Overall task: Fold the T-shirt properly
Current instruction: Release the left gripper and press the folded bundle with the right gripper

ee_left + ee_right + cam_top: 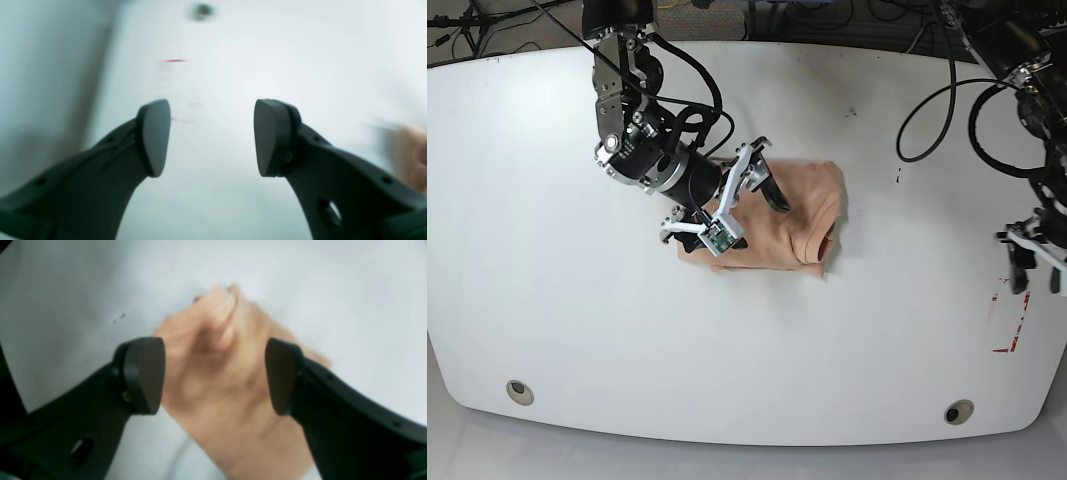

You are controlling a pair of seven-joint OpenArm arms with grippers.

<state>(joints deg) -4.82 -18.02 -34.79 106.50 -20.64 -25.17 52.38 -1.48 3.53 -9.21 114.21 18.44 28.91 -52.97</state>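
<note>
Bunched T-shirt directly under the wide-open, empty right gripper; left gripper far off, likewise agape.

A big white tabletop fills most of the base view. It has round corners. Near its front edge sit two small round holes, one by the front left corner and one by the front right corner. Thin red marks show near its right edge. Black cables loop over its back right part.
</note>
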